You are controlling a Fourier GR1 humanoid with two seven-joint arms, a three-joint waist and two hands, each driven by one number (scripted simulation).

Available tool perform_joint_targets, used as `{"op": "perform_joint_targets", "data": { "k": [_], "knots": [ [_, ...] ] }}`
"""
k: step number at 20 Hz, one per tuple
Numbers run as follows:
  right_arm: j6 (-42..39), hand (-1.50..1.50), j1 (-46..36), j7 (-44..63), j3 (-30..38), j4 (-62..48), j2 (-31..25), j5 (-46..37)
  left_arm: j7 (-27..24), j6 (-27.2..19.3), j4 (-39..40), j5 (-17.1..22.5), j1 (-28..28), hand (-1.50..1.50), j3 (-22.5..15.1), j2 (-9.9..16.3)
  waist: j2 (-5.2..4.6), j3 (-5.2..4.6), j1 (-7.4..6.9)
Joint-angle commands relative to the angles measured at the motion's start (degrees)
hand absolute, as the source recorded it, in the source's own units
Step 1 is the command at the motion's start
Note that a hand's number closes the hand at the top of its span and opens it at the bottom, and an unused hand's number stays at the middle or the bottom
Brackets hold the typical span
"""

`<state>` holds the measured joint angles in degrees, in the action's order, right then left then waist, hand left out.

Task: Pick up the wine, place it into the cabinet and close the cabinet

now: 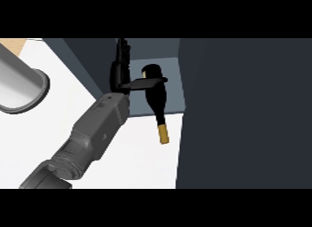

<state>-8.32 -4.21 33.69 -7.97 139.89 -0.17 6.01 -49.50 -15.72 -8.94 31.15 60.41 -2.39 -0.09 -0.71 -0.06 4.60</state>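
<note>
The dark glass wine bottle with a gold-capped neck (154,95) lay tilted at upper centre, half inside the slate-blue cabinet (173,84); the black left hand (127,75) was open beside it. Door unclosed.

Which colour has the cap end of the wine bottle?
Golden yellow, on the wine bottle, whose body is black; only the head view shows it.

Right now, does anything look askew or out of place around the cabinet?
Yes. The wine bottle lies tipped over rather than upright, its body inside the open cabinet and its gold-capped neck jutting out past the shelf edge over the white counter. The hand reaches across the bottle's body.
</note>
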Motion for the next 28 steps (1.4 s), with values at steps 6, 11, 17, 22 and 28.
{"op": "perform_joint_targets", "data": {
  "k": [6, 11, 17, 22, 28],
  "knots": [
    [1.2, -1.50, -0.5, 3.0, 1.5, 1.9, -0.8, 1.9, 2.9, -1.9, -11.2, 9.7, -9.0, -1.50, -11.1, 0.1, 0.82, 0.05, -1.54],
    [3.2, -1.50, -3.9, 4.1, 2.1, 2.4, -0.7, -0.9, 5.5, -6.9, -21.9, 13.1, -15.4, -1.50, -20.5, 0.1, 0.76, 0.04, -3.31],
    [3.7, -1.50, -4.6, 6.9, 5.4, 3.0, -2.2, 2.1, 6.3, -18.2, -40.2, 13.3, -26.0, -1.50, -32.1, 0.1, 0.93, 0.07, -4.52],
    [3.5, -1.50, 1.9, 0.0, -1.8, 3.2, 0.1, -4.3, 5.1, -23.9, -49.5, 10.9, -33.4, -1.50, -37.3, 0.1, 0.88, 0.07, -4.46],
    [1.0, -1.50, 4.1, 2.7, 3.9, 7.2, -2.4, 2.6, 6.1, -26.4, -61.0, 5.5, -42.5, -1.50, -39.9, 0.1, 0.88, 0.09, -4.56]
  ]
}}
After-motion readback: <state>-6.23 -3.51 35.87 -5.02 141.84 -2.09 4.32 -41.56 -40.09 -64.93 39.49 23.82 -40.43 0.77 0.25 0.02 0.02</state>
